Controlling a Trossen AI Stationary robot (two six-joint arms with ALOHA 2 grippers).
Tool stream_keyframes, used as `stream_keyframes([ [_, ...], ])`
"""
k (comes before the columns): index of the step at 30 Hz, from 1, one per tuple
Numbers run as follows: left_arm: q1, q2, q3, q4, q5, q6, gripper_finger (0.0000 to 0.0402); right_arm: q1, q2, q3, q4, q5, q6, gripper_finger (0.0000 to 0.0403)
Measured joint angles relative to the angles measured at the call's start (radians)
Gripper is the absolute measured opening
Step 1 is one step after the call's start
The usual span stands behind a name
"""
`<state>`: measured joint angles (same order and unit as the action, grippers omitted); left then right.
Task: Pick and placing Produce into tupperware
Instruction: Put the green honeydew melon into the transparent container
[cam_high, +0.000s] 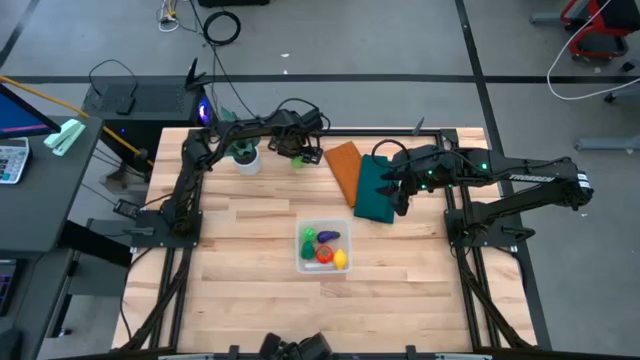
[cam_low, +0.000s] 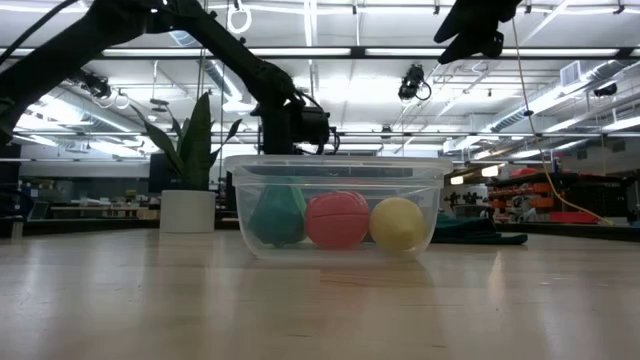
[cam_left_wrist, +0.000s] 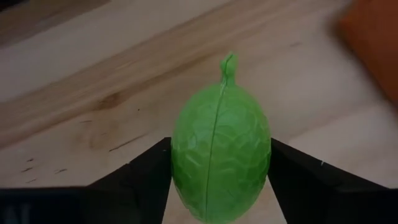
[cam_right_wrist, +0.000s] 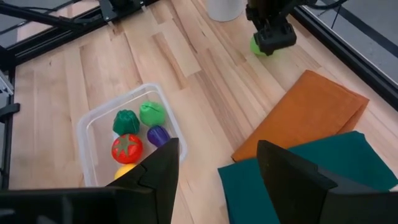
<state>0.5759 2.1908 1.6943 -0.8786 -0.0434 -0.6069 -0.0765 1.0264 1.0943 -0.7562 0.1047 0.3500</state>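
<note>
Closing on a light green toy fruit (cam_left_wrist: 221, 165), the left gripper (cam_high: 300, 155) sits at the far side of the table (cam_high: 240, 300), its two dark fingers (cam_left_wrist: 140, 183) pressed against either flank of the piece — a glossy, egg-shaped moulding with a netted surface, a seam down the middle and a short stem on top. It is just beside the white pot (cam_high: 247, 161) of the leafy plant (cam_low: 190, 140) and near the orange cloth (cam_high: 343, 168), a flat folded rectangle lying against a dark green cloth (cam_high: 377, 190). Above that green cloth hangs the right gripper (cam_high: 398, 198), jaws partly open and holding nothing. Toward the middle of the table stands the tupperware (cam_high: 302, 262) — clear, shallow, square with rounded corners — and inside it lie a lumpy dark green piece (cam_right_wrist: 125, 121), a rounder green one (cam_right_wrist: 152, 114), a small purple one (cam_right_wrist: 158, 135), a red one (cam_right_wrist: 126, 148) with a green star-shaped cap, and a smooth yellow ball (cam_low: 397, 223). The tabletop is pale wood in long glued strips, with visible grain and a few dark flecks, edged by a black metal frame. Around it is grey concrete floor with loose cables; at table height the room beyond shows ceiling strip lights and cluttered shelving.
</note>
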Motion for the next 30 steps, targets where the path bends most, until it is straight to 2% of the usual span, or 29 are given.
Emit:
stream_keyframes([
  [3, -0.016, -0.036, 0.0, -0.005, 0.006, 0.024, 0.0248, 0.0, 0.0, 0.0, -0.018, 0.0, -0.002, 0.0178],
  [9, -0.054, -0.123, 0.0, -0.01, 0.011, 0.043, 0.0223, 0.0, 0.0, 0.0, -0.055, 0.0, -0.014, 0.0178],
  [14, -0.106, -0.203, 0.0, -0.011, 0.012, 0.043, 0.0233, 0.0, -0.003, 0.0, -0.064, 0.0, -0.019, 0.0178],
  [20, -0.201, -0.275, 0.001, -0.046, 0.016, 0.043, 0.0231, 0.0, -0.018, 0.0, -0.067, 0.0, -0.021, 0.0178],
  [30, -0.411, -0.295, 0.002, -0.064, 0.025, -0.004, 0.0238, 0.0, -0.086, 0.0, -0.095, 0.025, -0.011, 0.0178],
])
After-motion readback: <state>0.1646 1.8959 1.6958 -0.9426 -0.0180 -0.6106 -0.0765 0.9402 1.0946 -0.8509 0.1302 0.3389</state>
